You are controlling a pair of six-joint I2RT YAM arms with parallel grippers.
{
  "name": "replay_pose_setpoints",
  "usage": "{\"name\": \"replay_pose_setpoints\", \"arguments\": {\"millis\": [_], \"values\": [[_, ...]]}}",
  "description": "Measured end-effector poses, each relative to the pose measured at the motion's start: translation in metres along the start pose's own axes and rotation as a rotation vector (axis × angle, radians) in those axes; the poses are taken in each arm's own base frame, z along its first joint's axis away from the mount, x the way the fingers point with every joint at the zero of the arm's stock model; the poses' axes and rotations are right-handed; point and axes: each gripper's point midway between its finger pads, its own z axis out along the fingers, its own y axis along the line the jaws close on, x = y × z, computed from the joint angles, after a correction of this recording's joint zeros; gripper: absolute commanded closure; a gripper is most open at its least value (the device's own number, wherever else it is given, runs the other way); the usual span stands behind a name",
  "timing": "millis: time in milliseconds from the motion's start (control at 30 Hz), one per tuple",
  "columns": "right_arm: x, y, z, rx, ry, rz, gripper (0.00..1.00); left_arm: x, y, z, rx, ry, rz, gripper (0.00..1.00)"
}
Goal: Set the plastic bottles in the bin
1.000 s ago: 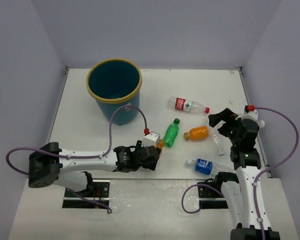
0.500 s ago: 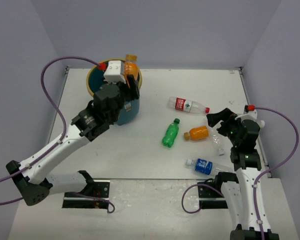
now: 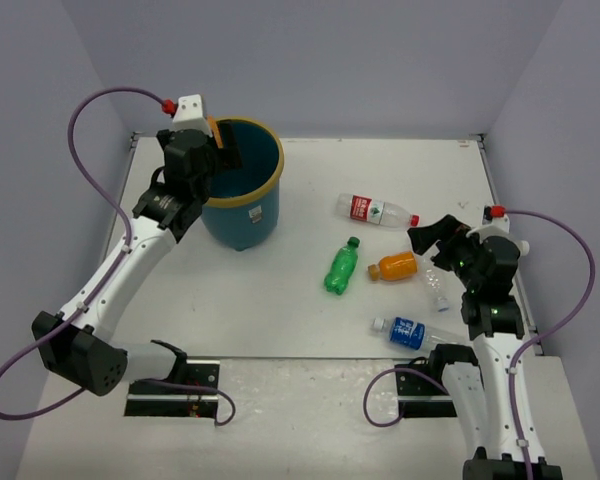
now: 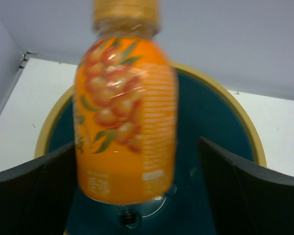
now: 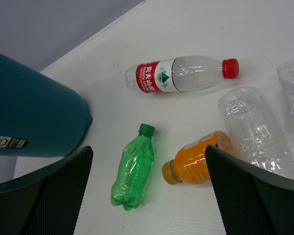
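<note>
- Now the drop: left hand (image 4: 136, 147) is spread above the bin (image 4: 245, 128), the orange bottle (image 4: 125, 117) loose between its fingers (image 4: 29, 196), over the opening.
- Next, judged: clear the rim, then fetch another from the counter (image 3: 280, 300); right hand (image 5: 148, 147), spread and empty, hovers to the right of the green bottle (image 5: 132, 174).
- Writing: berries and leaves on the orange label, print blurred; red-label bottle (image 5: 179, 73) carries white Chinese characters, unreadable.

I get bright, even light from overhead; the white table (image 3: 280, 300) carries only soft, faint shadows. In my left wrist view the orange bottle (image 4: 125, 117) is blurred close up, while the right wrist view is sharp.
</note>
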Motion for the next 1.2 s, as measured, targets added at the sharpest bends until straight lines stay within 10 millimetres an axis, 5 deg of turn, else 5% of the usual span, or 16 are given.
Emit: {"name": "replay_pose_setpoints", "arguments": {"millis": [200,467,600,833,1000,1200], "values": [[0.001,0.016,-0.006,-0.052,0.003,-0.058,0.01,0.009,-0.009,0.005,0.066,0.039,0.016,0.00],[0.014,0.038,-0.006,-0.100,0.043,-0.110,0.01,-0.040,-0.030,-0.010,0.168,-0.038,-0.013,0.00],[0.023,0.043,-0.003,-0.099,0.074,-0.125,0.01,-0.040,-0.029,-0.026,0.206,-0.041,-0.028,0.00],[0.032,0.039,0.003,-0.065,0.105,-0.126,0.01,-0.012,-0.018,-0.074,0.299,-0.038,-0.094,0.00],[0.045,0.047,0.006,-0.073,0.149,-0.135,0.01,0.034,-0.008,-0.111,0.383,0.011,-0.151,0.00],[0.082,0.062,0.022,-0.045,0.277,-0.187,0.01,0.113,0.004,-0.140,0.432,0.155,-0.219,0.00]]}}
